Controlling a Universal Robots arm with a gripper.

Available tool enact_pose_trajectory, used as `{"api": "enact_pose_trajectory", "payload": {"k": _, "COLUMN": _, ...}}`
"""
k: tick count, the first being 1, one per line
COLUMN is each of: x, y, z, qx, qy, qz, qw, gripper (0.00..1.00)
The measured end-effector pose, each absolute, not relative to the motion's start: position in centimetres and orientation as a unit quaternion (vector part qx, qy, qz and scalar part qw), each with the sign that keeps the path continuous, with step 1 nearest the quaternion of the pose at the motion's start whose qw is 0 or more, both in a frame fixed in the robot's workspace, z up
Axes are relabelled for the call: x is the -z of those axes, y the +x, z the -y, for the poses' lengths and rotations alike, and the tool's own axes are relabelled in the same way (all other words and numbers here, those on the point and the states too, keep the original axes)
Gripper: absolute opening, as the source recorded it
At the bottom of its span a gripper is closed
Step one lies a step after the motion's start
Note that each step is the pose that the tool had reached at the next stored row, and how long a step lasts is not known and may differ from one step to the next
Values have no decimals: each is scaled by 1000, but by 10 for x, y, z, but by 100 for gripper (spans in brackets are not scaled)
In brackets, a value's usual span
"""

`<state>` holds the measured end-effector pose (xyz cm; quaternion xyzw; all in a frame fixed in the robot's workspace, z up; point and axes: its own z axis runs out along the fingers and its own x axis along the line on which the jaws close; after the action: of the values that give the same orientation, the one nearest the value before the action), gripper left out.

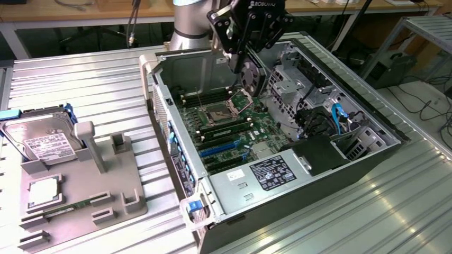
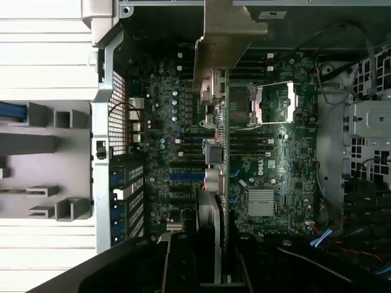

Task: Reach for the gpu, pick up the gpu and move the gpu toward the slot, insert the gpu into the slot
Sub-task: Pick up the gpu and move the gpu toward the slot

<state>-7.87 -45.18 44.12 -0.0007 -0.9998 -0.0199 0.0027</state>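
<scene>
Fingers (image 1: 234, 51) clamp partway closed on the graphics card (image 1: 252, 78), which I judge mid-carry, edge-on above the motherboard (image 1: 267, 126); squaring its edge over the blue slot (image 1: 217, 150) needs care.

Black housing above the hand (image 1: 242, 59): white lettering (image 1: 263, 4) reads "ROBOTIQ", clipped by the frame top.
Motherboard (image 2: 281, 152), wrist view: white "DELL" logo (image 2: 259, 173), turned sideways.
Power supply label (image 1: 272, 173): dense print, not legible.
Hard drive label (image 1: 48, 145), on the bench: white, print too small to read.
</scene>
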Motion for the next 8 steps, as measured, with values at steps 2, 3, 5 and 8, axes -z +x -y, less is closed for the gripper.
{"api": "enact_pose_trajectory", "payload": {"k": 2, "x": -441, "y": -76, "z": 452, "qx": 20, "qy": -1, "qz": 1000, "qw": 3, "gripper": 28}}
{"api": "enact_pose_trajectory", "payload": {"k": 3, "x": -441, "y": -75, "z": 452, "qx": 20, "qy": -1, "qz": 1000, "qw": 3, "gripper": 28}}
{"api": "enact_pose_trajectory", "payload": {"k": 5, "x": -440, "y": -72, "z": 452, "qx": 20, "qy": -1, "qz": 1000, "qw": 3, "gripper": 28}}
{"api": "enact_pose_trajectory", "payload": {"k": 8, "x": -439, "y": -64, "z": 452, "qx": 20, "qy": -1, "qz": 1000, "qw": 3, "gripper": 28}}
